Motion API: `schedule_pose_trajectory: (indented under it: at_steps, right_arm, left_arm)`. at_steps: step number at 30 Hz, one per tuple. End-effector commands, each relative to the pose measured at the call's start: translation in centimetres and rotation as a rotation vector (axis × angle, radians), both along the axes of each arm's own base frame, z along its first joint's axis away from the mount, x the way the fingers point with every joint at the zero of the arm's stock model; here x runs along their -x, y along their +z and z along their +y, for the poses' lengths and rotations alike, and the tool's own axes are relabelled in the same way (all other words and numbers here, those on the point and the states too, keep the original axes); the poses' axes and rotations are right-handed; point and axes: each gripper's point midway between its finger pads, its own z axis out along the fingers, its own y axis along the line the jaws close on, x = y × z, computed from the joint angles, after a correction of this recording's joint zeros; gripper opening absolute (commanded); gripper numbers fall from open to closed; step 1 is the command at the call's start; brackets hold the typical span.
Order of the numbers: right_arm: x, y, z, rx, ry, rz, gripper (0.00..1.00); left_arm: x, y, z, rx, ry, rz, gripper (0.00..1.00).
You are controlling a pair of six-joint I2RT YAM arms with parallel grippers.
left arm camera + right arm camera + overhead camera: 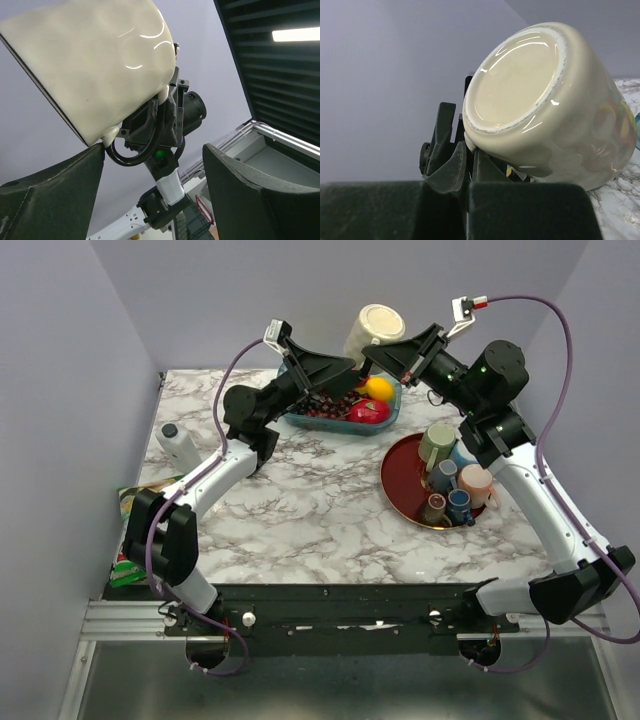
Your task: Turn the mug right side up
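A cream mug (374, 332) hangs in the air above the back of the table, tilted, with its base turned up toward the camera. In the right wrist view the mug (545, 100) sits just over my right gripper (470, 156), which is shut on its lower edge, apparently at the handle. My left gripper (155, 165) is open directly below the mug (100, 65). Its left finger (55, 200) touches the mug's rim and its right finger (250, 195) stands apart. From above, the left gripper (343, 372) meets the right gripper (378, 358) under the mug.
A teal basket (300, 421) of fruit stands at the back centre. On the right, a red round tray (397, 490) holds several small cups. A white bottle (180, 445) stands at the left, and a green packet (125, 540) is at the table's left edge.
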Motion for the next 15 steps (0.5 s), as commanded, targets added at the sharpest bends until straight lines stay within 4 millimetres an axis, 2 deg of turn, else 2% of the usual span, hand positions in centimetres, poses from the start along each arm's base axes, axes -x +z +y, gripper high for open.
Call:
schedule_pose_trajectory:
  at_steps: [1,6,12,15]
  right_arm:
    - [1.4,1.3,0.1,-0.024,0.040,-0.062,0.01]
    - [1.1,0.7,-0.1,-0.007,0.019,-0.043,0.01]
    - [0.9,0.9,-0.3,0.002,0.004,-0.066,0.01]
    - [0.7,1.1,-0.3,0.007,-0.004,-0.095,0.01]
  left_arm:
    - [0.3,1.2,0.7,0.043,0.027,-0.011,0.86]
    - [0.1,-0.6,0.4,-0.013,0.057,-0.010,0.84]
    - [0.3,-2.5,0.2,-0.054,0.045,0.034,0.82]
    - [0.6,-2.7,0.5,-0.019,0.006,0.090,0.90]
